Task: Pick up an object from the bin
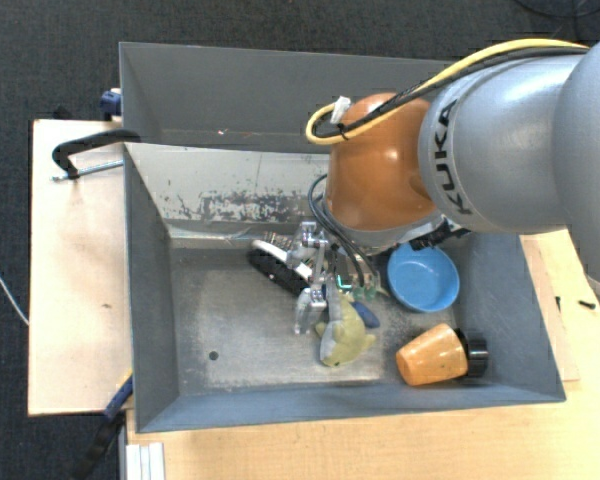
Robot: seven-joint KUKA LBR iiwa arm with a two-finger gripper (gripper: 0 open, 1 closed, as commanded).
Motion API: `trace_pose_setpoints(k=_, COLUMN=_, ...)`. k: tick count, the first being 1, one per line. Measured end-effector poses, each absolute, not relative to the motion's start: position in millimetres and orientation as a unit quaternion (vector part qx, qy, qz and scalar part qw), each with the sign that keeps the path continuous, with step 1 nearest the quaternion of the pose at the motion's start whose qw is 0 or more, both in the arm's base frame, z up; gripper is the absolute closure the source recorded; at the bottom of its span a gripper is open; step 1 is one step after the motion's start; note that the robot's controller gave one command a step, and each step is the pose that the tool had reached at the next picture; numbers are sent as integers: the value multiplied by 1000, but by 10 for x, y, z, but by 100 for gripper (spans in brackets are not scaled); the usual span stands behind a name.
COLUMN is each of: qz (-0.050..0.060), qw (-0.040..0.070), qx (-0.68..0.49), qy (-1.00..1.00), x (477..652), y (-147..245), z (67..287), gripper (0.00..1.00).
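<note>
My gripper (316, 313) reaches down into the middle of the bin, its metal fingers pointing at the floor. Right under and beside the fingertips lies a pale yellow-green soft thing (344, 340) with a bit of blue next to it. Whether that thing is between the fingers I cannot tell. A black object (272, 264) lies just left of the gripper, toward the back wall.
A blue round bowl (423, 278) sits to the right of the gripper. An orange cone-shaped thing with a black cap (438, 355) lies at the front right. The arm's orange cover hangs over the bin's back right part. The left half of the floor holds nothing but a small dark spot.
</note>
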State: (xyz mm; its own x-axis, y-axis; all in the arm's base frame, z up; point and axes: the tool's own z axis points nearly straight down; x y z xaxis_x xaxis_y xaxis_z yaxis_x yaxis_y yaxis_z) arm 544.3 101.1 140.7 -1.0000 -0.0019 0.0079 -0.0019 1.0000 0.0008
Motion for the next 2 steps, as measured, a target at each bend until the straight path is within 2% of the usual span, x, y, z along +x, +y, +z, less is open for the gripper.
trace_pose_setpoints(k=1, qz=-1, qw=-11, qx=30, qy=-999, x=5628, y=825, z=1266, gripper=0)
trace_pose_setpoints(k=2, qz=0, qw=-5, qx=78, qy=-997, x=5890, y=632, z=1442, gripper=0)
